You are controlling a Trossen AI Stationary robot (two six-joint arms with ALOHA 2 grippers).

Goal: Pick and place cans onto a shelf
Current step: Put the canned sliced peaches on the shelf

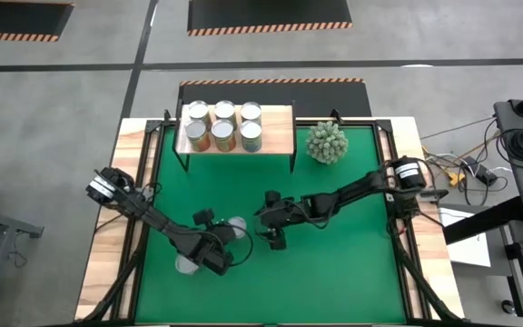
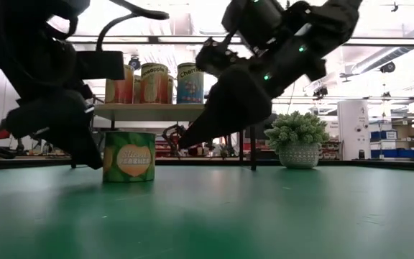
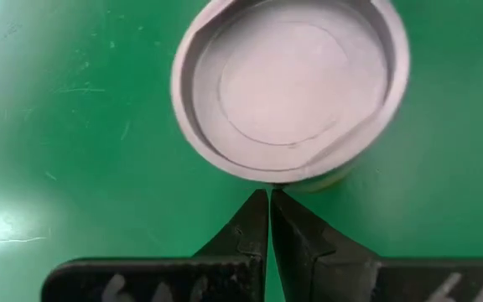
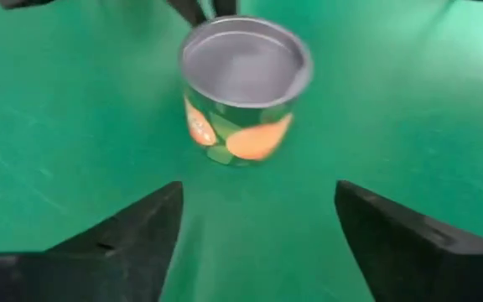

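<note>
Six cans (image 1: 222, 125) on shelf (image 1: 280, 127); two on tabletop (image 1: 334, 263). Right end effector (image 1: 275, 238) spread, left end effector (image 1: 230, 238) pressed together.

In the high view, the left arm (image 1: 166, 232) covers most of the can on the mat (image 1: 235, 224), and a second silver top (image 1: 186, 264) beside that arm is too small and too covered to identify. In the low view, both arms are cut off by the upper edge, the shelf (image 2: 149, 111) is partly masked by them, and only three of its cans (image 2: 154, 83) can be counted. In the left wrist view, the can's label is hidden below its lid (image 3: 288, 84).
</note>
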